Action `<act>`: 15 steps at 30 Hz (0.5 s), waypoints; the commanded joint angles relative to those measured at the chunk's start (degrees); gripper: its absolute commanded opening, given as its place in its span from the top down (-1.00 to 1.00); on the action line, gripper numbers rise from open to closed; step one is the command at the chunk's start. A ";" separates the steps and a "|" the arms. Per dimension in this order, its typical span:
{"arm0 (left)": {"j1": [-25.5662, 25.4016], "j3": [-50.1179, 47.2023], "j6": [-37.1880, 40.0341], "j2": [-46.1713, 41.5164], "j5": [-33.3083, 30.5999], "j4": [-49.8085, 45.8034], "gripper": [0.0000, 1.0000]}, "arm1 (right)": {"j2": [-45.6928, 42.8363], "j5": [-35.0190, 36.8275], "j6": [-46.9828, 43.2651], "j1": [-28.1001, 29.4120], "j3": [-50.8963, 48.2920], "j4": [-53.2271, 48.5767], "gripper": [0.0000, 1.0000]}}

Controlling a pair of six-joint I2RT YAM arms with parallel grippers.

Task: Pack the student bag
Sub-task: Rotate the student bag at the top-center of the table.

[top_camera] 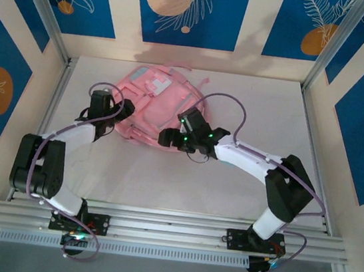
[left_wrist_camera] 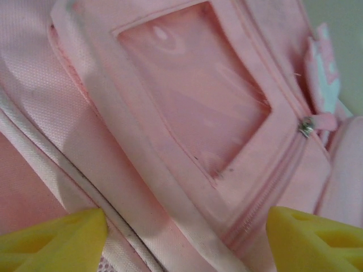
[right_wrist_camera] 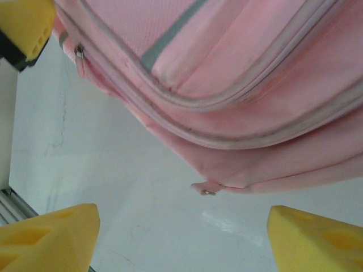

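1. The student bag [top_camera: 156, 102] lies flat on the white table [top_camera: 272, 114], front side up, a bit toward 12 o'clock from the middle. Its zips look shut, so I think nothing can go in yet.
2. The left gripper [top_camera: 125, 110] is at the bag's 9 o'clock side. Its yellow fingers [left_wrist_camera: 51, 241] are wide apart and hold nothing. They are right over the see-through pocket [left_wrist_camera: 193, 96].
3. The right gripper [top_camera: 167, 137] is low at the bag's 5 o'clock edge. It is also wide and holds nothing. A small zip pull [right_wrist_camera: 207, 190] hangs just ahead at 12 o'clock.
4. I think one arm will hold the bag down while the other tugs a zip open.
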 commanded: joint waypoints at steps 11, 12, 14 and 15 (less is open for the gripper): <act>-0.18 -6.66 -6.35 0.39 2.16 4.46 -0.36 | 11.93 5.42 1.34 -6.98 3.08 5.64 -0.41; -0.82 -7.79 -6.73 -0.29 2.56 4.49 -0.34 | 12.15 5.37 0.69 -8.17 4.03 5.70 -0.39; -1.88 -9.87 -7.71 -1.72 3.20 5.18 -0.34 | 12.63 5.90 -0.78 -9.95 6.00 5.25 -0.38; -2.20 -10.99 -8.74 -2.48 3.72 5.95 -0.33 | 13.01 6.59 -1.55 -10.79 7.15 4.53 -0.37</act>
